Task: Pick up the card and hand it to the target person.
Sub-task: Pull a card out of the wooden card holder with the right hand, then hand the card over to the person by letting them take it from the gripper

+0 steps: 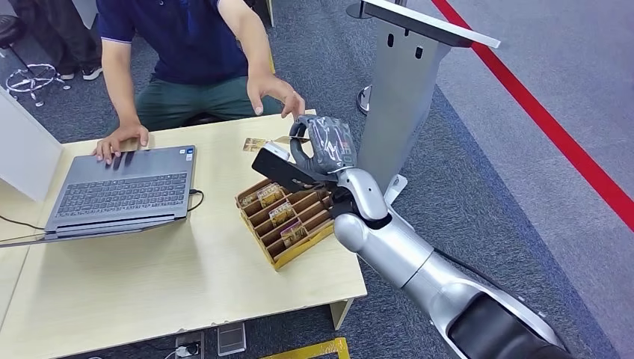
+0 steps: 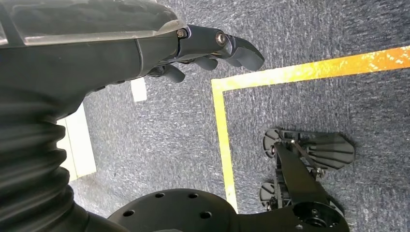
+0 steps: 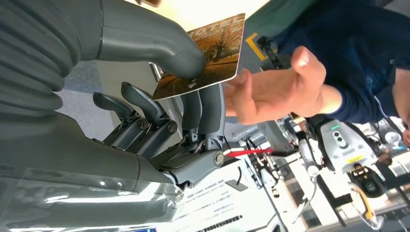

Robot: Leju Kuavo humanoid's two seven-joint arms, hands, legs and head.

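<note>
Handover step, late stage: the right hand (image 3: 159,111) pinches the glossy rectangular card with an autumn-tree print (image 3: 205,55) between thumb and fingers, lifted above the far edge of the pale wooden table (image 1: 149,277) and held out toward the seated person in a dark blue shirt (image 1: 187,37). That person's open hand (image 3: 270,92) sits just beside the card's free edge, palm toward it; whether it touches yet cannot be told. Judgement: pickup is done, transfer is not. The next move calls for holding the card steady until the person's fingers close on it, then easing the thumb off; releasing early would likely drop it onto the table. The left hand (image 2: 212,48) hangs down over grey carpet with its fingers extended and nothing in them. Counts: one card in the robot's grasp; one more small card lying flat on the table (image 1: 254,144) near the person's reaching hand; one tan slotted cardboard card holder (image 1: 288,224) under the right arm with three cards visibly standing in its slots, more possibly hidden; one open grey laptop (image 1: 123,191), with the person's other hand (image 1: 119,142) resting at its far edge; one person at the table.
</note>
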